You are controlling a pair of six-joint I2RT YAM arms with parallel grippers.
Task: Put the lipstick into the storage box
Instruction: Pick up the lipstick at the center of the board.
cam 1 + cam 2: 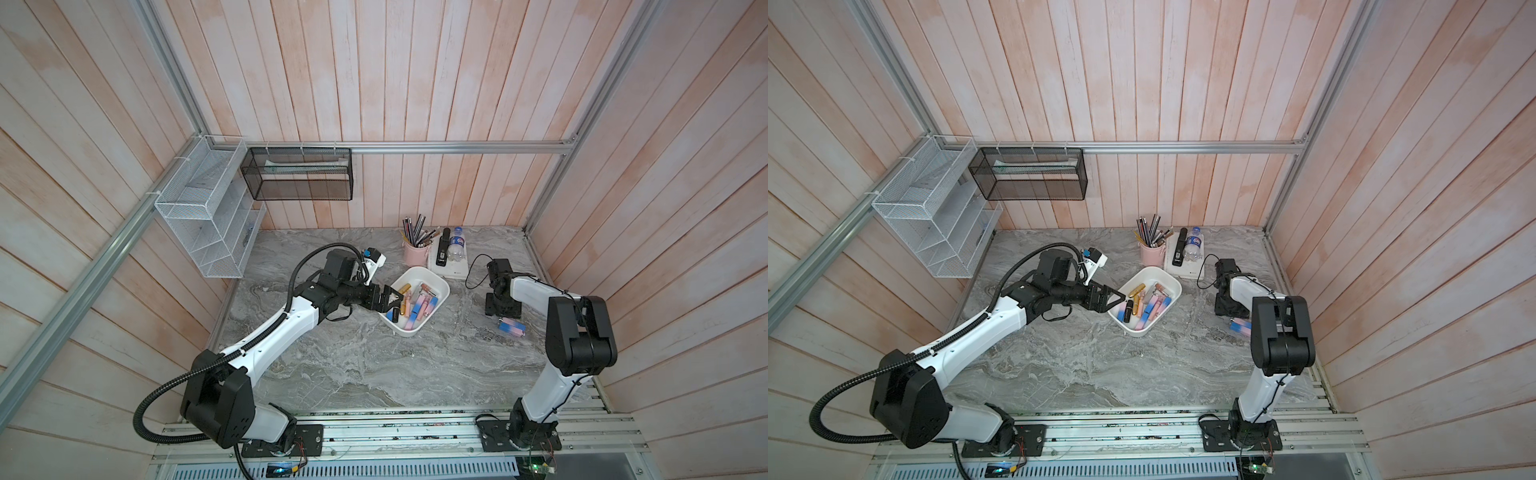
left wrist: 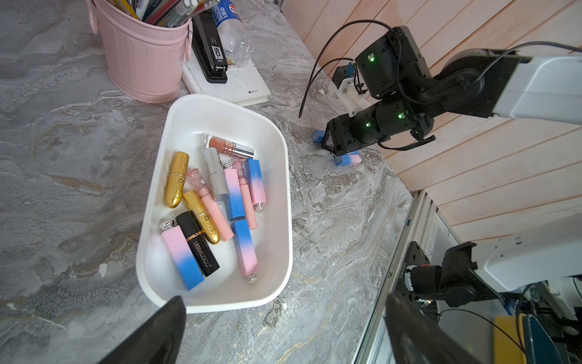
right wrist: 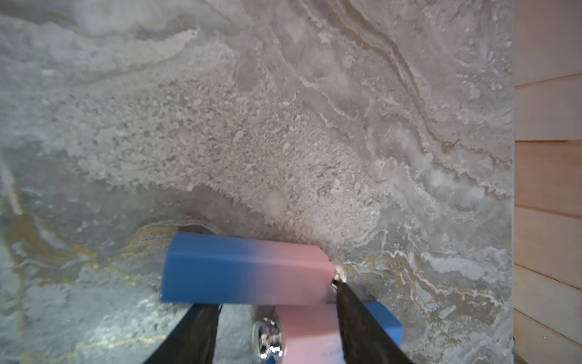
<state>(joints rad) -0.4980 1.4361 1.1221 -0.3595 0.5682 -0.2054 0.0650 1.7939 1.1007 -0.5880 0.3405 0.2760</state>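
**While the storage box (image 1: 415,275) holds many lipsticks (image 2: 234,189), three lie outside it**

As the scene runs from near to far, the left gripper (image 1: 390,301) comes first. It hovers at the box's near-left rim, jaws spread wide and empty. Inside the box the lipsticks lie jumbled flat: gold, black, silver and pink-to-blue.

Right of the box and well apart from it, three loose lipsticks (image 1: 512,327), all pink-and-blue, lie side by side on the marble table (image 1: 374,365). The right gripper (image 3: 272,296) points down over them with jaws partly parted. One finger (image 3: 356,315) crosses the middle lipstick (image 3: 308,334), and a gap shows beside its silver cap, so no pinch is seen.

Just beyond the box's far rim stand a pink pen cup (image 1: 415,253) and a white pad (image 1: 453,270) bearing a stapler (image 1: 442,249) and a bottle (image 1: 457,245).
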